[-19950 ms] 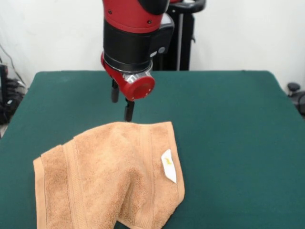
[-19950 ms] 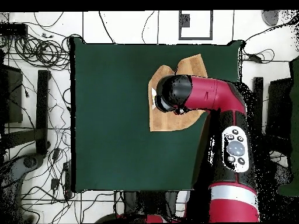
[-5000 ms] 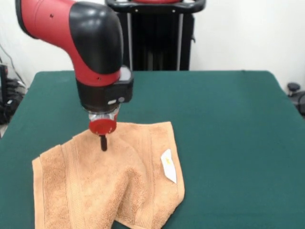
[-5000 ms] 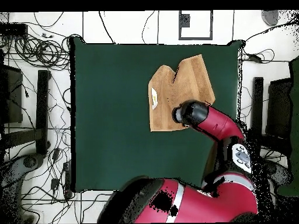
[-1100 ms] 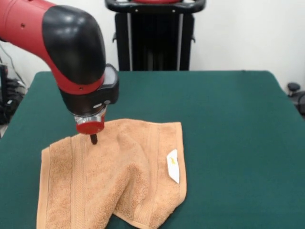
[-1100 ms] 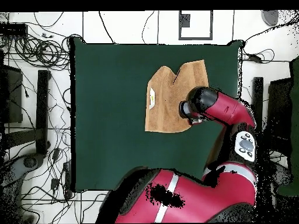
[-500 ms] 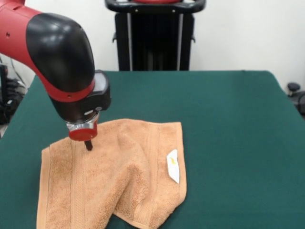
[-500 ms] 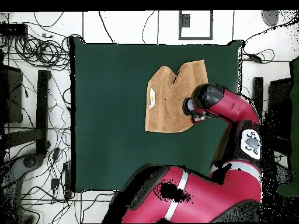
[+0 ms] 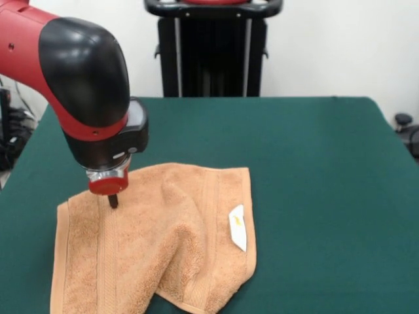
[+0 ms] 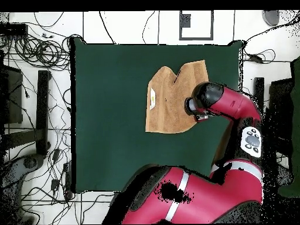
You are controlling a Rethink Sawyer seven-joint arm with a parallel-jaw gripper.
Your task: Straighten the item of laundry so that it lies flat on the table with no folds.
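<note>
**Gripper tip down on the towel's far-left part, towel still folded**

The table (image 9: 314, 170) fills most of the front view with its dark green top, bare across most of the right half and the far strip. Over its left side hangs the arm (image 9: 72, 78), a bulky red and black joint ending in a red wrist disc. Below and to the right of that lies the towel (image 9: 170, 242), orange-tan, on the near-left part of the table and running off the near edge of the front view. It is not flat: a thick fold runs from its middle toward the near edge, and the right-hand flap lies doubled over. A small white label (image 9: 237, 227) sits near the towel's right edge. The gripper (image 9: 112, 200) shows as one short dark tip under the wrist disc, down at the towel's far-left area beside a woven band; whether it is spread or pinching cloth cannot be made out. In the overhead view the wrist covers the towel's (image 10: 170, 99) edge.
</note>
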